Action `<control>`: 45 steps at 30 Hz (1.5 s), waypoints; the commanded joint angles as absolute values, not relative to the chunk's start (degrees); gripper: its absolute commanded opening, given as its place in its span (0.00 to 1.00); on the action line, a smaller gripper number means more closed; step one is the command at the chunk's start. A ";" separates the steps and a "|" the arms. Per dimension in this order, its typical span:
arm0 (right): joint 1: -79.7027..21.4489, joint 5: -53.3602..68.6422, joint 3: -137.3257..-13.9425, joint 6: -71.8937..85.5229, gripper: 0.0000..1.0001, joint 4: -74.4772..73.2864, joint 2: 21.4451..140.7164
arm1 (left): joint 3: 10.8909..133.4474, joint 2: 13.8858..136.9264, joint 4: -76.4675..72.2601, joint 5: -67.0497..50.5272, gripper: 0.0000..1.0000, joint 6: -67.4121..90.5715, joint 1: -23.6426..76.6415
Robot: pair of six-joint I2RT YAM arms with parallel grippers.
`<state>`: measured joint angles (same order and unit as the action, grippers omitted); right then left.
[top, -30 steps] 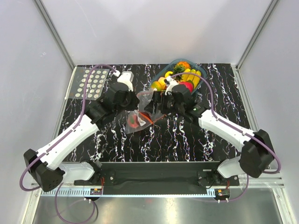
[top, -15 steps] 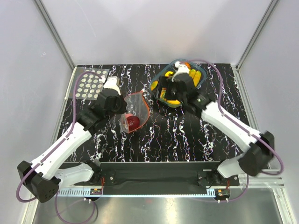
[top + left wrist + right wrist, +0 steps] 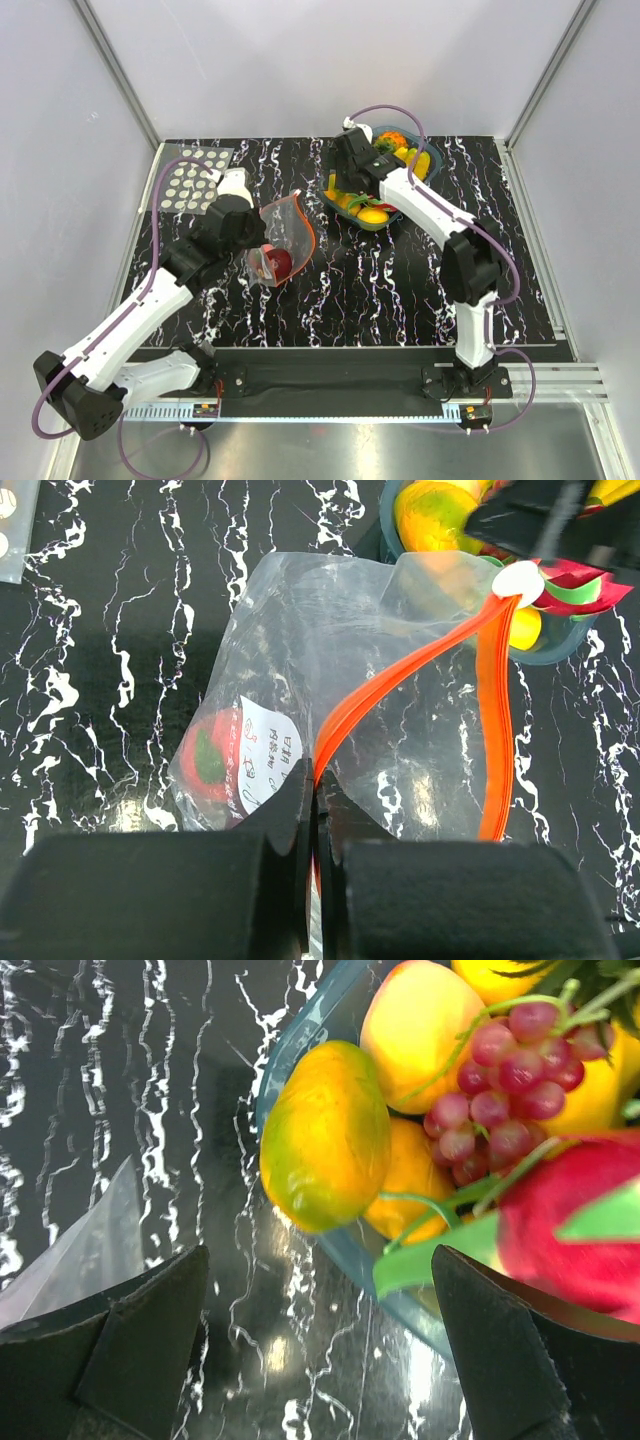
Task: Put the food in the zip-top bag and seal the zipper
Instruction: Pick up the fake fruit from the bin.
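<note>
Left hand (image 3: 313,790) is clamped on the zipper (image 3: 400,675) partway along the strip. It holds the zip-top bag (image 3: 300,630) up off the worktop (image 3: 150,1080) with the mouth gaping toward the tray (image 3: 285,1050). One red fruit (image 3: 205,755) is already in the bottom of the bag.

Right hand (image 3: 320,1260) is wide open, holds nothing, and hovers at the tray's near-left corner. It is clearly the nearer arm to the food.

Key relation: the orange-green fruit (image 3: 325,1135) sits dead ahead, centred between the fingers and leaning on the rim. Its long axis runs along the approach and crosswise to the closing line, so the fingers would close on its narrow width. The grapes (image 3: 495,1080) crowd its right side, so the right finger has little room there.

The bag mouth is just to the robot's left of the tray, so my read is a short carry.
</note>
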<state>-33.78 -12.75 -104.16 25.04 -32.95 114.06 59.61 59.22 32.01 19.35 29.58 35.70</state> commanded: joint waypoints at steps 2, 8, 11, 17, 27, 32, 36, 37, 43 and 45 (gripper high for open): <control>-32.96 -13.45 -110.47 23.64 1.00 -34.45 118.73 | 59.85 58.09 28.65 19.25 0.00 29.27 35.59; -32.34 -14.41 -115.13 24.52 0.93 -35.95 124.62 | 58.89 58.09 27.34 17.23 0.00 29.27 35.60; -31.99 -14.94 -115.40 24.78 0.87 -35.33 126.20 | 58.71 58.36 27.25 16.96 0.00 29.18 35.60; -31.64 -12.84 -115.84 24.26 0.62 -35.15 126.74 | 58.62 58.54 27.25 17.14 0.00 29.09 35.60; -31.64 -8.18 -106.10 24.17 0.44 -31.91 113.49 | 59.23 58.45 28.82 18.71 0.00 28.65 35.60; -31.73 -4.06 -101.26 22.68 0.44 -31.55 105.57 | 61.43 59.76 30.32 20.47 0.00 28.04 35.60; -31.73 1.04 -94.24 21.80 0.44 -30.33 97.84 | 62.93 62.57 30.50 20.66 0.00 27.60 35.68; -31.73 2.45 -93.00 21.36 0.45 -30.32 94.60 | 63.63 63.10 30.50 20.65 0.00 27.42 35.60; -31.73 12.65 -80.26 22.05 0.44 -27.52 80.19 | 66.62 67.32 31.12 21.36 0.00 26.81 35.68; -32.25 14.23 -76.14 22.41 0.44 -27.07 76.83 | 66.71 67.94 30.77 21.01 0.00 26.89 35.68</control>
